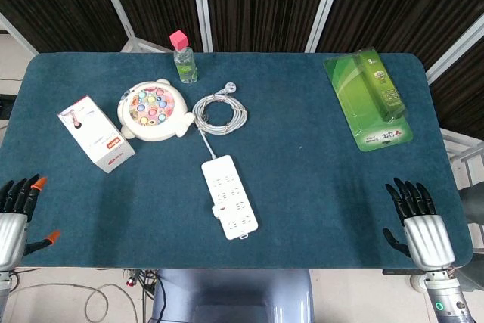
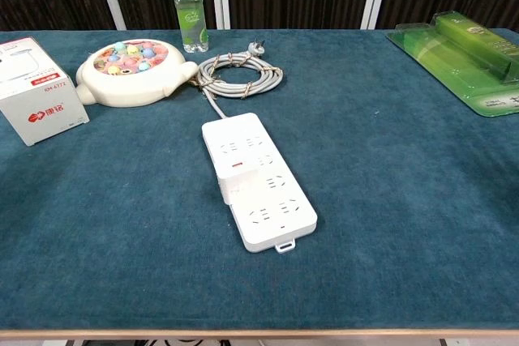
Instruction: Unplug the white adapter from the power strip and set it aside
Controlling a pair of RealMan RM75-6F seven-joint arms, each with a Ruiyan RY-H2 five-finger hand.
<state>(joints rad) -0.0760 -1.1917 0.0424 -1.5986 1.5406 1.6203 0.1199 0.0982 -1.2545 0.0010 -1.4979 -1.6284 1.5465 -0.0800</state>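
Clearly, my left hand (image 1: pixel 17 209) and right hand (image 1: pixel 418 221) both wait open and empty at the near table edge. Between them lies the power strip (image 1: pixel 228 196), long axis pointing away from me; the white adapter (image 2: pixel 236 181) sits plugged on its left side, so I judge the left hand slightly better placed.

One power strip (image 1: pixel 229 196), one white adapter (image 2: pixel 238 183) at its 9 o'clock edge, one coiled cable (image 1: pixel 220 114), one bottle (image 1: pixel 184 57), one toy (image 1: pixel 153 110), one box (image 1: pixel 96 133), one green package (image 1: pixel 368 98), two hands (image 1: pixel 18 213) (image 1: pixel 420 225).
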